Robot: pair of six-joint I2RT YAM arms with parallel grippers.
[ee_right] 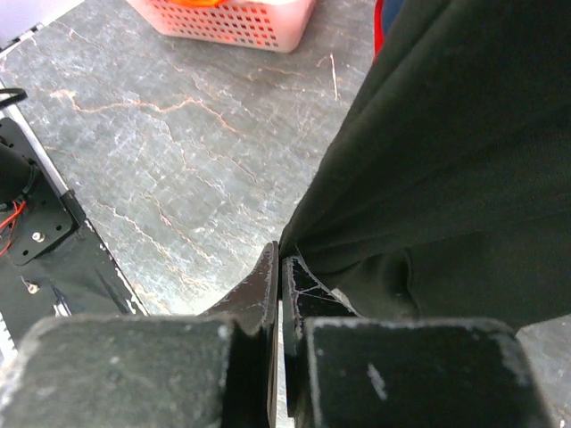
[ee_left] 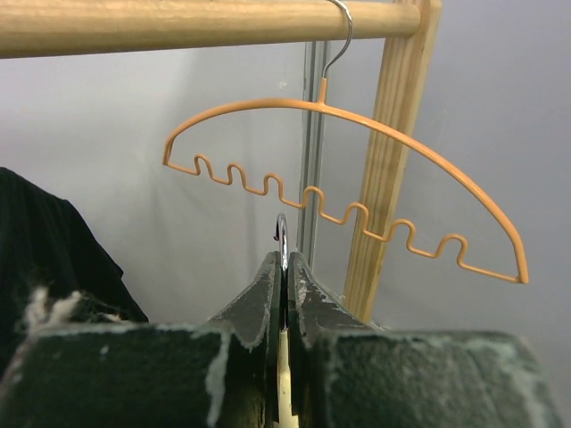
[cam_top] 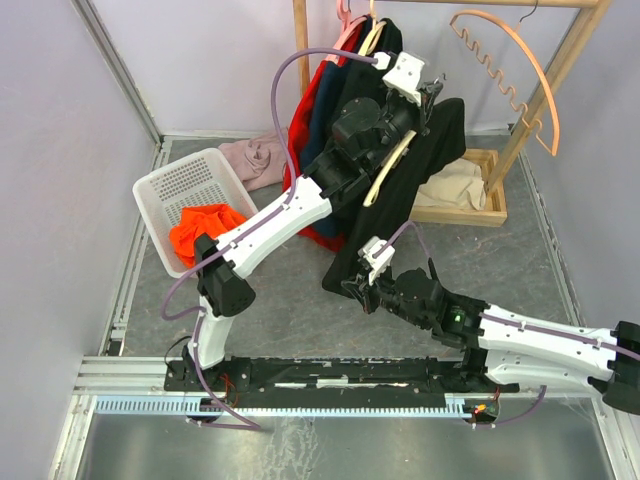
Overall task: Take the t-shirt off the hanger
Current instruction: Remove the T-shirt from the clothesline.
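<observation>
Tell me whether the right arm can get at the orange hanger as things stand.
Probably not. The right gripper is shut on the t-shirt edge, low near the table, while the orange hanger hangs high on the rail at the far side. It would likely have to let go first.

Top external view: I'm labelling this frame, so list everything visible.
black t-shirt: one, black, on cream hanger
cream hanger: one, cream, inside t-shirt
orange hanger: one, orange, on rack rod
rack: one, wooden, rear
basket: one, white, left
orange cloth: one, orange, in basket
pink cloth: one, pink, behind basket
hung garments: two, red and navy, on rack
beige cloth: one, beige, rack base
left hand: one, black, shut on cream hanger
right hand: one, black, shut on t-shirt hem
</observation>
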